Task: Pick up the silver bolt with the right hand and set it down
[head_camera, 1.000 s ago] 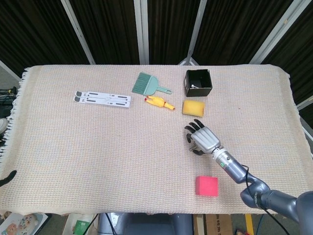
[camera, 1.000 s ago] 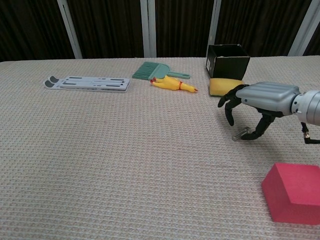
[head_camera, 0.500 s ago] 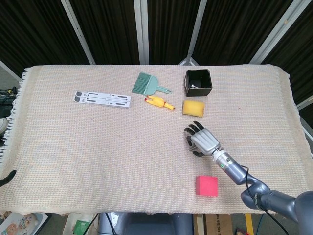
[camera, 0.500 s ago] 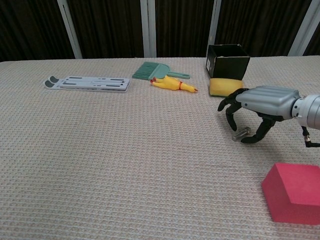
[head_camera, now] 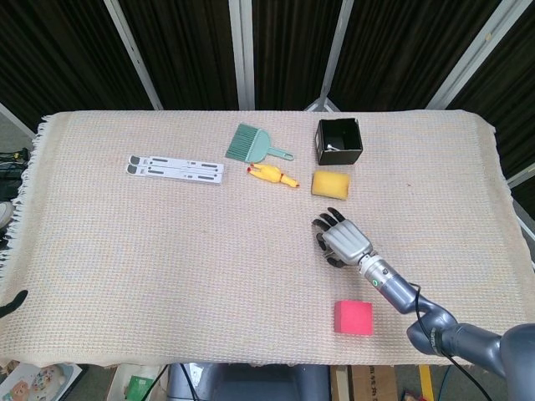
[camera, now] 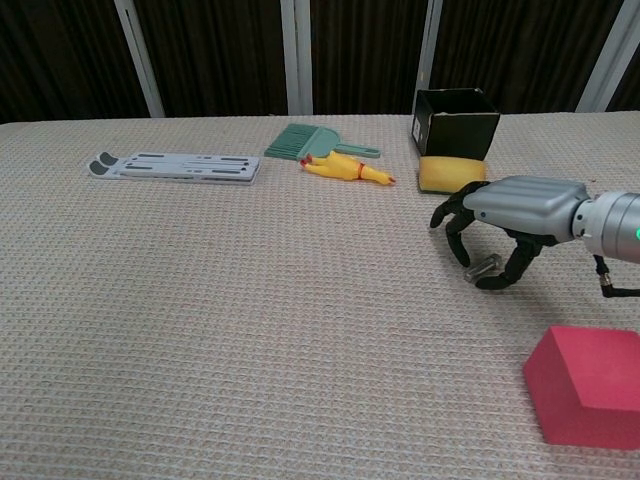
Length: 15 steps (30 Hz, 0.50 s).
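The silver bolt (camera: pixel 483 266) lies low over the woven cloth at the right, a short shiny cylinder seen clearly only in the chest view. My right hand (camera: pixel 510 215) arches over it with dark fingers (camera: pixel 455 235) curled down on its left and the thumb against its right end. From the head view, the right hand (head_camera: pixel 340 240) hides part of the bolt. At the left edge of the head view only a dark curved tip (head_camera: pixel 14 302) shows, which may be my left hand.
A red block (camera: pixel 588 386) sits close in front of the right hand. A yellow sponge (camera: pixel 447 171) and a black box (camera: pixel 455 122) stand just behind the hand. Farther left are a rubber chicken (camera: pixel 345 168), a green brush (camera: pixel 305 144) and a grey folded stand (camera: pixel 175 165).
The right hand has shifted slightly left and lower over the bolt, and its fingers and thumb have curled in tighter. The bolt has stayed in place.
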Tool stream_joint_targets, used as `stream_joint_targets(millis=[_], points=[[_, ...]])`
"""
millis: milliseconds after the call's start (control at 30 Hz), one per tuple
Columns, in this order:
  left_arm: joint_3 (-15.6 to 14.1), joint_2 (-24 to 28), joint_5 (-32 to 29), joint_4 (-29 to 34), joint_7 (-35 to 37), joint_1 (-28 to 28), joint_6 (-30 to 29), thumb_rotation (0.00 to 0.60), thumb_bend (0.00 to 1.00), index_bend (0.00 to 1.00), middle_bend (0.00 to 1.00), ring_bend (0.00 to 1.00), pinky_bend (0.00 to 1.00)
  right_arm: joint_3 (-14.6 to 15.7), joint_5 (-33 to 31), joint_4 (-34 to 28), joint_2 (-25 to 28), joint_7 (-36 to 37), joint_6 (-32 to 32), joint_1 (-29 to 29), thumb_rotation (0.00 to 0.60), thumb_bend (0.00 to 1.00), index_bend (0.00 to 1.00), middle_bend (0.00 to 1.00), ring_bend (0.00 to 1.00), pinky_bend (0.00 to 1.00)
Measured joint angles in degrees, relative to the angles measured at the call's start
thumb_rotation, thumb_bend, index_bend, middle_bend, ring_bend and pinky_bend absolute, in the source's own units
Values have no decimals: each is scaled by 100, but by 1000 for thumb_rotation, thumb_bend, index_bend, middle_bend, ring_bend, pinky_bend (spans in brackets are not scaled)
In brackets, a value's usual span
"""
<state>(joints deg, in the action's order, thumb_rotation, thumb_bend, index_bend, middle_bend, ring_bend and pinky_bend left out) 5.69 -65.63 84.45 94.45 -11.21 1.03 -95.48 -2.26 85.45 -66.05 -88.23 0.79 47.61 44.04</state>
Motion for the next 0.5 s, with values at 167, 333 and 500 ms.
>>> stream_joint_targets(millis=[167, 333, 500], points=[[-7, 3, 11, 3, -3, 1, 1, 600, 201, 193, 38, 30, 107, -11, -86, -42, 33, -96, -120, 31, 600, 280, 575, 198, 119, 36], [-20, 0, 34, 7, -15, -2, 6, 600, 201, 193, 38, 30, 107, -31, -148, -68, 37, -192, -203, 73, 600, 302, 584, 198, 122, 36], [-34, 10, 57, 18, 13, 1, 8, 600, 202, 193, 38, 30, 107, -52, -205, -105, 39, -256, -258, 99, 600, 304, 588, 198, 123, 36]])
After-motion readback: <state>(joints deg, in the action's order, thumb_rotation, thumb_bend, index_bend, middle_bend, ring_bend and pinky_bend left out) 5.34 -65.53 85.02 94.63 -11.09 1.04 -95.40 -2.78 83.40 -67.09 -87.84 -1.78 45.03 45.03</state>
